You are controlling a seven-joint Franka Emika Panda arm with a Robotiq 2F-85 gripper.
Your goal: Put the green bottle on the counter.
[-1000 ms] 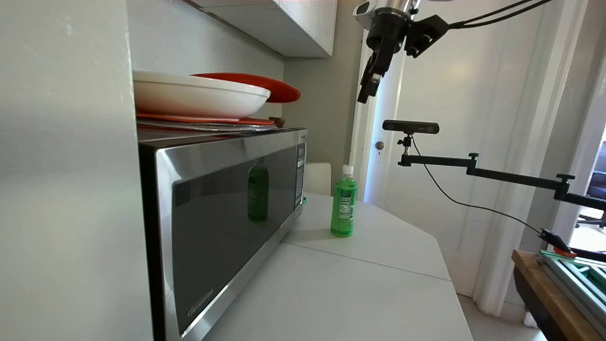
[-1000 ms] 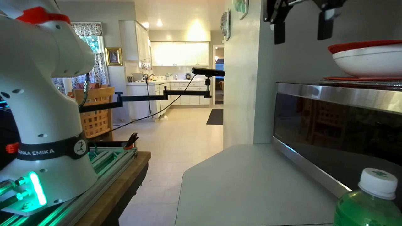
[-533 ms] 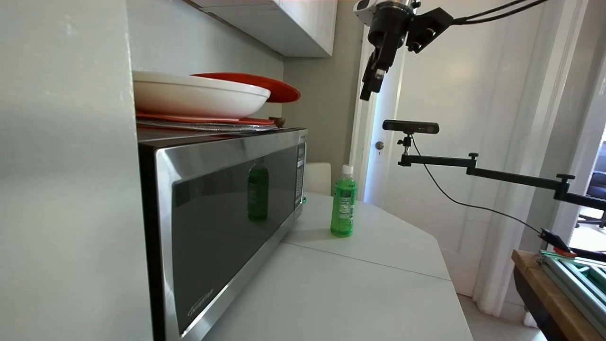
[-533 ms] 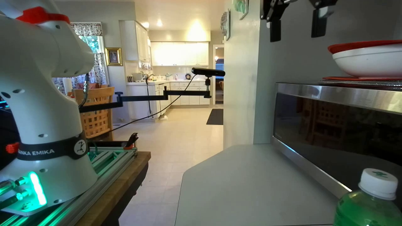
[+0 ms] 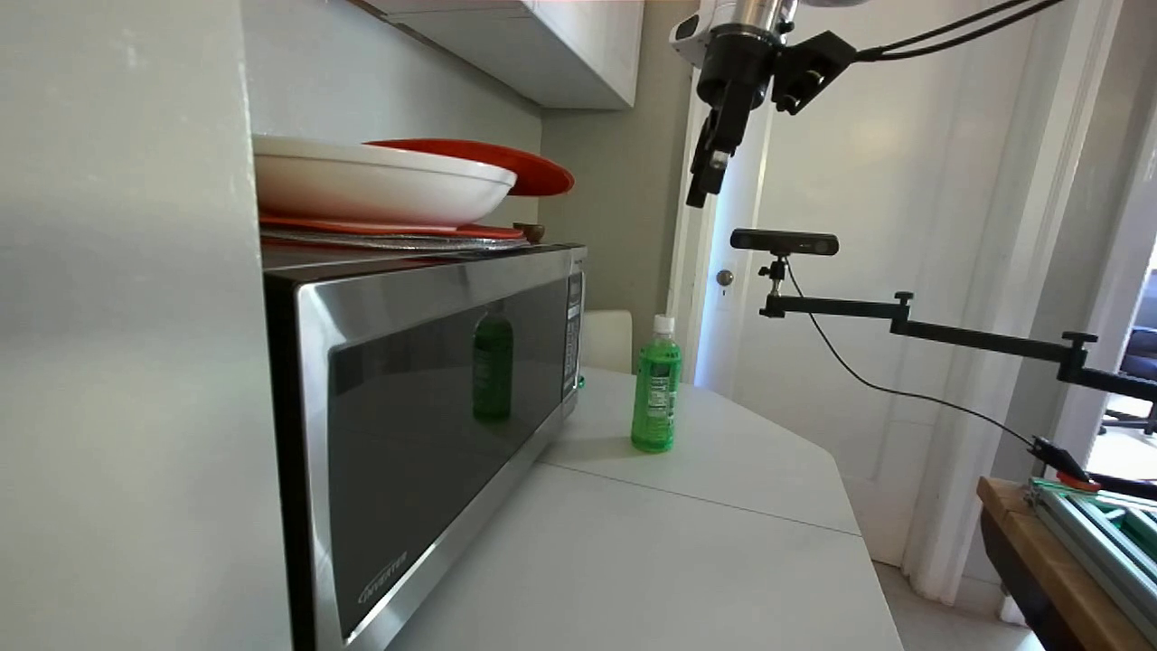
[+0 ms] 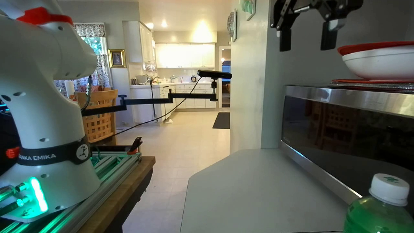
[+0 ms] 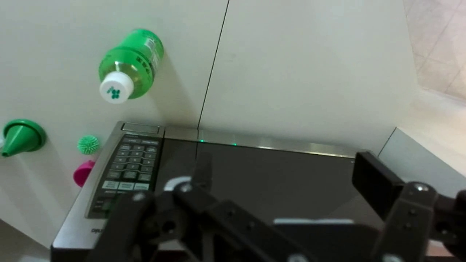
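The fingers (image 6: pixel 285 40) are held wide apart and pointed downward, high above the surface (image 5: pixel 714 561). In the wrist view, the microwave (image 7: pixel 262 173) is partly covered by them. The green bottle (image 5: pixel 655 398) is stood upright on the surface, near the keypad (image 7: pixel 133 160) end of the microwave and well apart from the fingers; it is topped by a white cap (image 7: pixel 116 87) and mirrored in the microwave's dark door (image 5: pixel 416 443). Past that end, a spiky green ball (image 7: pixel 88 145) and a green cone (image 7: pixel 22 137) are seen, while a pink object (image 7: pixel 83 173) is partly hidden by the microwave. A white bowl (image 5: pixel 389 185) and a red plate (image 5: pixel 540 174) are stacked on top. In both exterior views, a black camera (image 5: pixel 784 242) is carried by a jointed bracket (image 5: pixel 981 339).
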